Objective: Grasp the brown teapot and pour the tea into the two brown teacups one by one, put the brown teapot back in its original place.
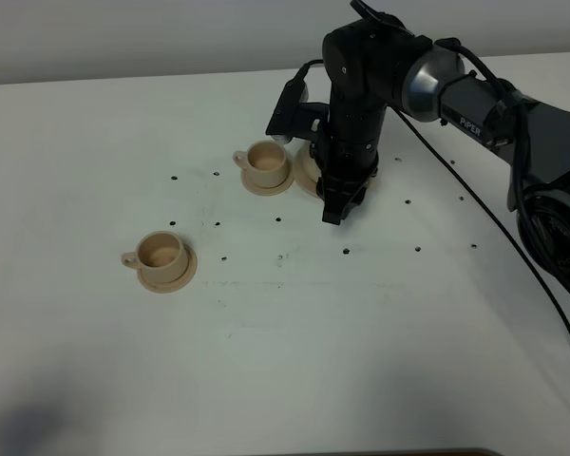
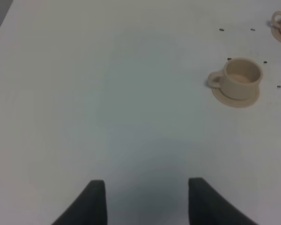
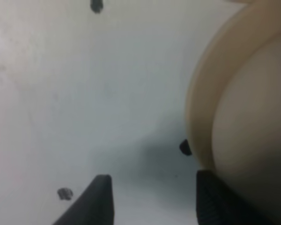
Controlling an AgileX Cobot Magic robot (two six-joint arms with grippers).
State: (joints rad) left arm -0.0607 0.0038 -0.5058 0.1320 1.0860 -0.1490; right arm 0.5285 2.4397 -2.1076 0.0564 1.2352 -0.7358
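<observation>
Brown teapot [image 3: 257,140]: just beside your right gripper [image 3: 154,199], fingers spread, gripping nothing.
Left gripper [image 2: 147,201]: spread too, well apart from a teacup [image 2: 241,77].

Teapot [image 3: 257,131] sits on wide saucer [image 3: 196,108]; near teacup [image 1: 161,253] and far teacup [image 1: 266,161] stand upright.

Bench [image 1: 294,361]: white, dotted with small dark holes [image 1: 346,252].
Near saucer [image 1: 178,277]: on my left side, bearing the near cup [image 1: 160,250].
Far saucer [image 1: 266,187]: bearing the far cup [image 1: 266,161].
Wide saucer [image 1: 306,176]: just beside the far saucer, partly hidden by my arm.
</observation>
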